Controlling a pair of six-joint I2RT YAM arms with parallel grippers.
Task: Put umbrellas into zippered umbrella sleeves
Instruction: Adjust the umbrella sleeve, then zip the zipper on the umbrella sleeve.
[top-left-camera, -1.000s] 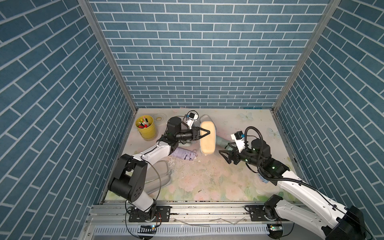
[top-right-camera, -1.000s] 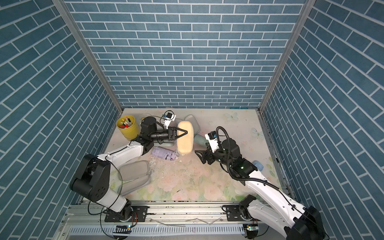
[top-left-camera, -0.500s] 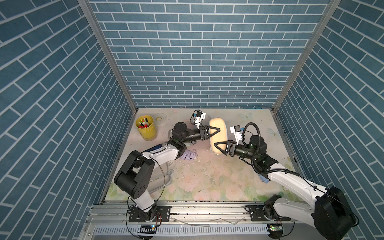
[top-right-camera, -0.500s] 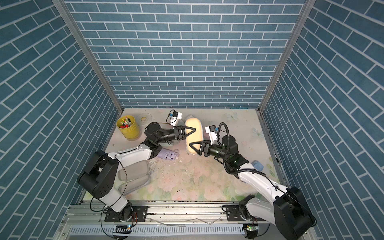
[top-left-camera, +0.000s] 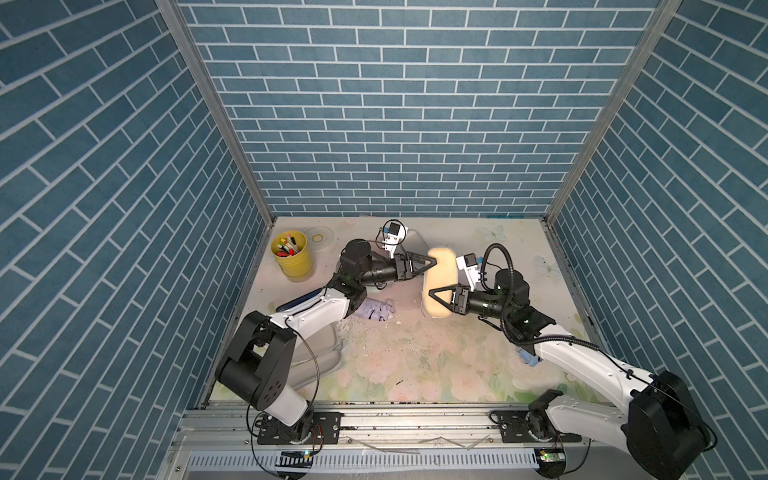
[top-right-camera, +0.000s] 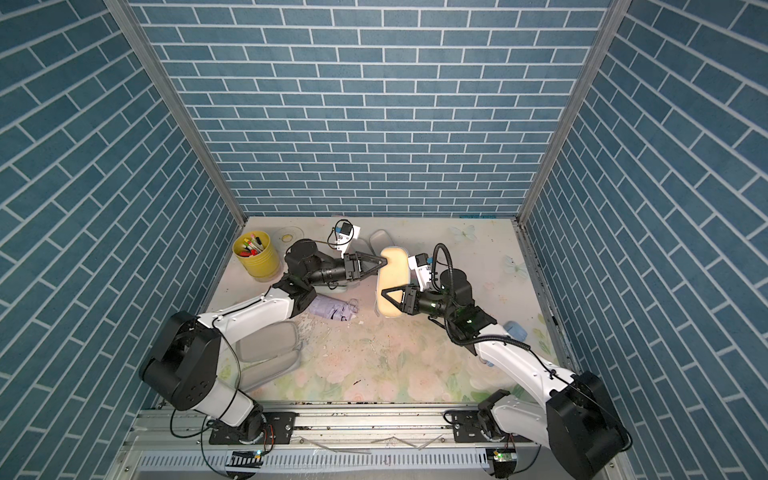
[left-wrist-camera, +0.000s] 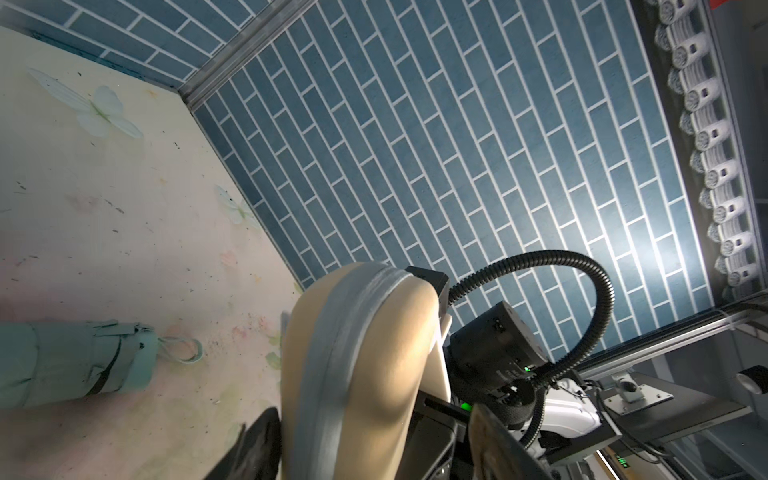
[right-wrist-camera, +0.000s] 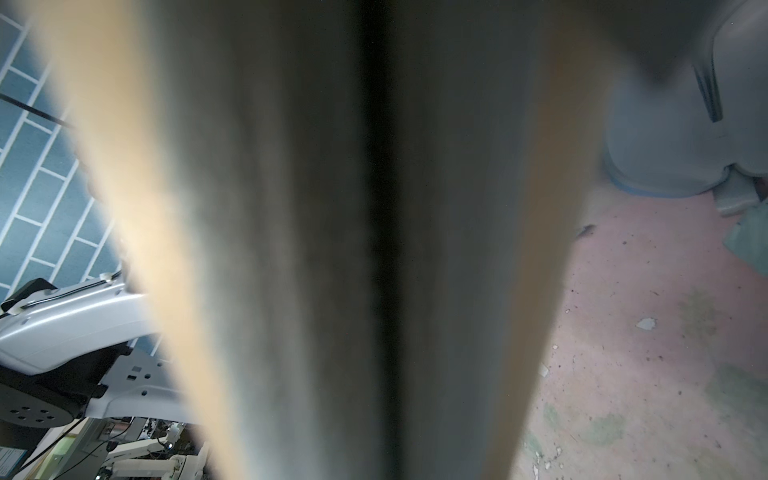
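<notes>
Blue brick-patterned walls box in a floral tabletop (top-left-camera: 415, 365), and both arms meet over its middle, nearer the far edge. The left gripper (top-left-camera: 432, 262) stands spread. In the left wrist view its fingers (left-wrist-camera: 257, 444) sit either side of the beige sleeve (left-wrist-camera: 374, 353) with a clear gap on one side, so it carries nothing. The right gripper (top-left-camera: 434, 293) has the sleeve's near end between its jaws, with one finger flat across the beige face, and looks clamped on it. The right wrist view shows only blurred sleeve and no pad. The grey zip band looks open along the sleeve's edge facing the right wrist. No cream umbrella shows anywhere, so I judge it is inside. Whether the sleeve touches the tabletop I cannot tell.

The mint umbrella (left-wrist-camera: 75, 361) lies close by the sleeve. The lilac umbrella (top-left-camera: 374, 309) lies beside the left arm, and the light blue umbrella (top-left-camera: 525, 355) pokes out from under the right forearm. An open sleeve (top-left-camera: 316, 357) lies grey side up at the near-left corner, with a second open sleeve (top-left-camera: 411, 241) near the far edge. The yellow cup of pens (top-left-camera: 291, 259) stands at the far-left corner.

With only one end pinched, the long sleeve could droop, twist or slip free. A left finger could also snag it while backing away. The two wrists are near enough to knock together, and a careless set-down could land the sleeve on the mint umbrella.
</notes>
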